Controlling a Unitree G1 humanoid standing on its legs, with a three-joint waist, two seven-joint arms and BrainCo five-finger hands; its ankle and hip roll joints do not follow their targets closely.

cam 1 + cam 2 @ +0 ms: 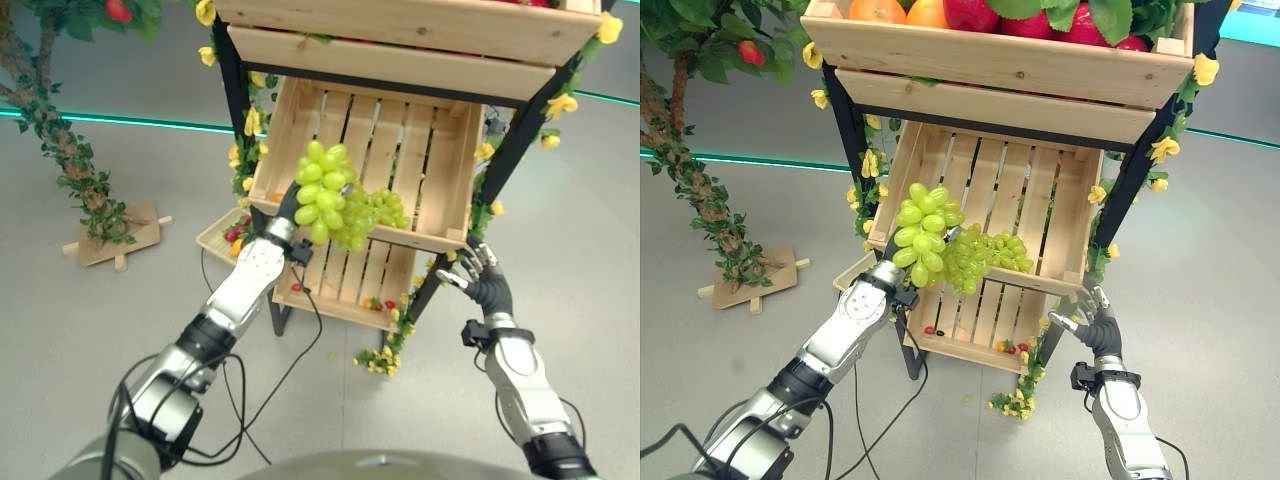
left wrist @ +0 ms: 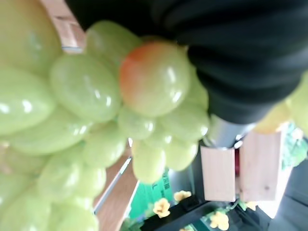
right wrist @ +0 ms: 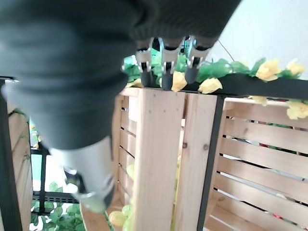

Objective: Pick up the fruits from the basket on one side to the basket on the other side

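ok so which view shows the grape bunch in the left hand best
The right eye view: the whole grape bunch shows above the left hand, before the middle crate. The left eye view is similar; the left wrist view gives only close-up grapes; the right wrist view, a few.

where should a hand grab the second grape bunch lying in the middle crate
Probably at its upper, stem end, coming from the crate's open front. The lying grape bunch rests low against the front lip, and the left hand's lifted grape bunch crowds its left side.

Grey floor [image 1: 600, 220]; artificial tree [image 1: 60, 140], black flower-trimmed rack [image 1: 525, 130]
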